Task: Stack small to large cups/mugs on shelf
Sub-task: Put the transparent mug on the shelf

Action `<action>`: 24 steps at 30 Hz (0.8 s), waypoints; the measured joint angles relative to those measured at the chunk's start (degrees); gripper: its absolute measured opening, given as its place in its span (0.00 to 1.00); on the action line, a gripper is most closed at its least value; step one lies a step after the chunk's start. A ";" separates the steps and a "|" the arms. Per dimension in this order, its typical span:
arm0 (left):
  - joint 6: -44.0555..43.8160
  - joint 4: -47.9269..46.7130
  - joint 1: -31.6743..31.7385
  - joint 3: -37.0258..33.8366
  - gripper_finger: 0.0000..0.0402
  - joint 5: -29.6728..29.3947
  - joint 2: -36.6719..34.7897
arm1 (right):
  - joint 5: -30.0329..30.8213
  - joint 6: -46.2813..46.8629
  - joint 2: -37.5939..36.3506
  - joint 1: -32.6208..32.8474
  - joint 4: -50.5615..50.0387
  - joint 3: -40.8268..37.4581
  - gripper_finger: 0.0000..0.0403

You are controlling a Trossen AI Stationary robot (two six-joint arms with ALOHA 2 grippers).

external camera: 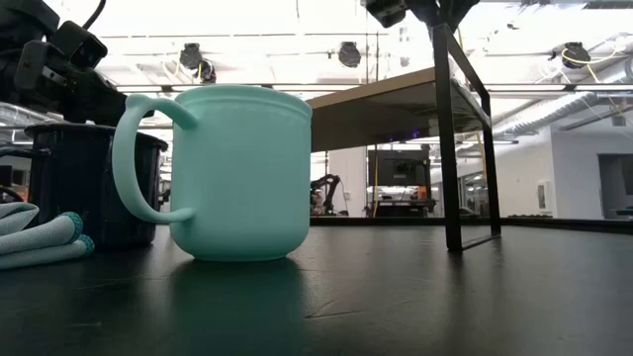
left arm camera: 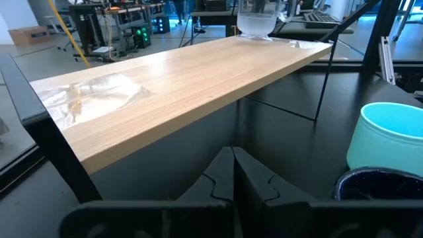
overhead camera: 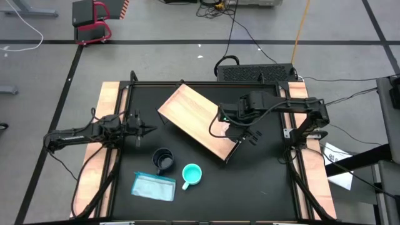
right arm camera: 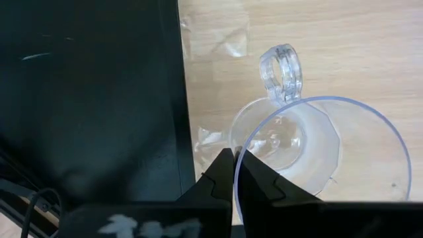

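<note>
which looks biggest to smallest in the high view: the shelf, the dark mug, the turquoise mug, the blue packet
1. shelf, by far the largest.
2. blue packet, a wider outline than either mug.
3. dark mug and turquoise mug: they look about alike from above, so I won't rank them.

So the shelf (overhead camera: 199, 120) sits angled across the middle of the tabletop (overhead camera: 262, 175). The right gripper (overhead camera: 225, 129) hangs over the shelf's near-right part, and the clear cup (right arm camera: 310, 142) stands on the shelf directly beneath it, right by the shelf edge. The left gripper (overhead camera: 149, 130) is off the shelf's other side, near the shelf's far-left corner. On the tabletop, the dark mug (overhead camera: 163, 160) is just in front of the left gripper, the turquoise mug (overhead camera: 191, 174) beside it, and the flat packet (overhead camera: 154, 186) next to both.
</note>
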 joint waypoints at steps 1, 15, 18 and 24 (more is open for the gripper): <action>0.00 0.00 -0.01 0.00 0.01 0.00 0.02 | -0.05 0.12 -0.02 0.00 0.00 0.00 0.00; 0.00 -0.03 0.00 0.00 0.01 0.00 0.01 | -3.09 2.38 -0.02 -0.13 0.55 0.00 0.00; 0.00 -0.02 0.00 0.00 0.01 0.00 0.00 | -3.15 3.17 -0.02 -0.11 1.65 0.00 0.00; 0.00 -0.03 0.00 -0.02 0.01 0.00 0.01 | -4.08 3.40 -0.02 -0.32 2.75 -0.02 0.00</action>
